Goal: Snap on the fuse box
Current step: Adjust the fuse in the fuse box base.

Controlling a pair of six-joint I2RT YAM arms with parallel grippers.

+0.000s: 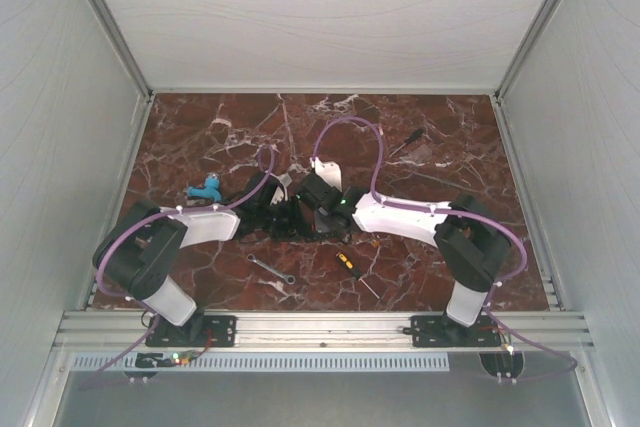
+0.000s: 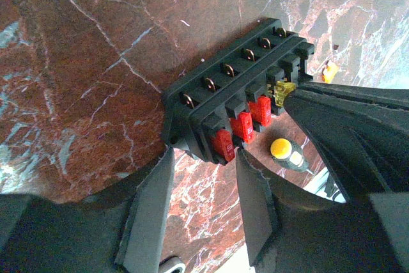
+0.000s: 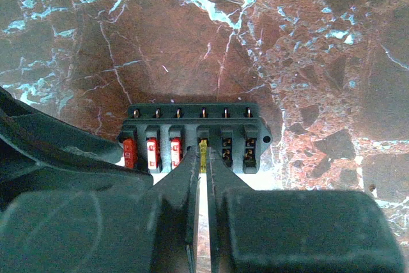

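Top view only: both arms reach in over the marble table (image 1: 190,137) and meet near its middle. A wrench (image 1: 271,269) and a screwdriver (image 1: 348,264) lie nearer the bases, and a blue object (image 1: 205,188) lies to the left. The arms hide the box from this camera.
Left wrist only: the row of metal terminals along the far side of the fuse box (image 3: 192,126) shows at a slant. Two orange bits (image 2: 330,71) lie loose on the marble beyond it.
Right wrist only: the slots are seen square on. Three red fuses (image 3: 151,153) sit in the left slots. The two right slots show bare contacts.
Fuse box: near the middle of the table, between the two grippers, with no cover on it.
Left gripper (image 2: 206,158): the fingers stand partly apart, one on each side of the box's near end. The tips meet the box's corners but do not clamp it.
Right gripper (image 3: 203,163): the fingers are pressed almost together, pinching a thin yellow fuse (image 3: 203,150) at the fourth slot from the left. The left wrist view shows the same fuse at this gripper's tip, right against the box.
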